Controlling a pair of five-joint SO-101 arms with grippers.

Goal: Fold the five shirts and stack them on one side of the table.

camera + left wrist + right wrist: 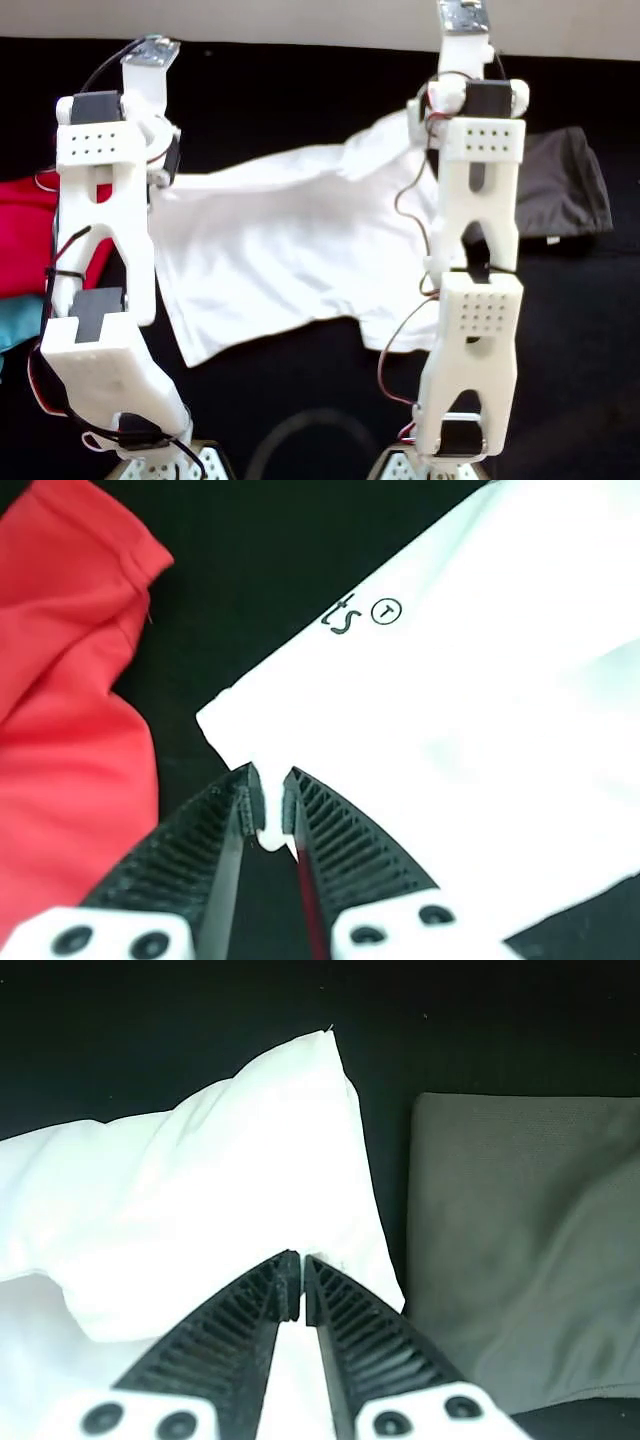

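Pinching the white shirt [270, 250] at its far corners, my left gripper [268, 798] and right gripper [296, 1282] both sit narrowed on cloth; it lies spread mid-table, red shirt [25, 230] left, grey shirt [565, 185] right.

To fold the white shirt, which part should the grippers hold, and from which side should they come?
Best hold the white shirt at its two far corners, one per gripper, coming from above. It lies flat and spread out, so only its thin edges can be pinched. The left gripper and the right gripper are shut on that far edge.
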